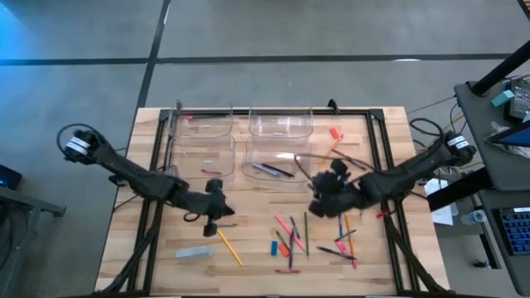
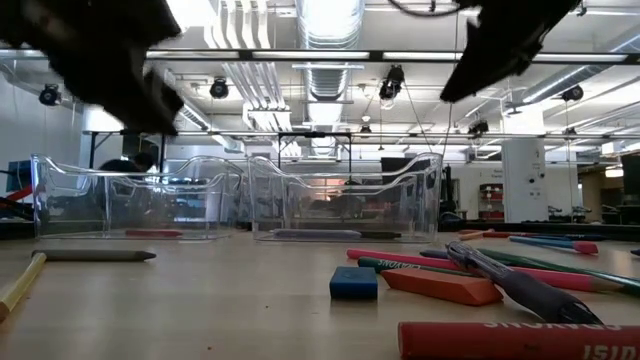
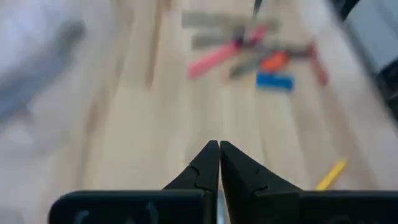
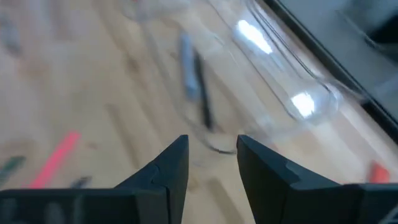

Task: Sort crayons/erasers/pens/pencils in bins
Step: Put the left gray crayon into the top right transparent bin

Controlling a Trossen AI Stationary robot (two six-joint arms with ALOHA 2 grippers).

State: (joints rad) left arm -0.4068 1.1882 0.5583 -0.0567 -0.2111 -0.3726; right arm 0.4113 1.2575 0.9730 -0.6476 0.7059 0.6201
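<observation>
The right gripper has its fingers parted and holds nothing, above the table middle, beside the bin holding two pens. The left gripper is pressed together and empty, low over the table's left half, near a yellow pencil.

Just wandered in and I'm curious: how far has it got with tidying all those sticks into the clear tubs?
Barely begun. Done: two dark pens lie in one clear plastic tub, something small and reddish in another. In hand: nothing; the left hand is shut and empty, the right hand open and empty beside the pens' tub. Left: the colourful pile and a yellow pencil on the wooden table.
</observation>
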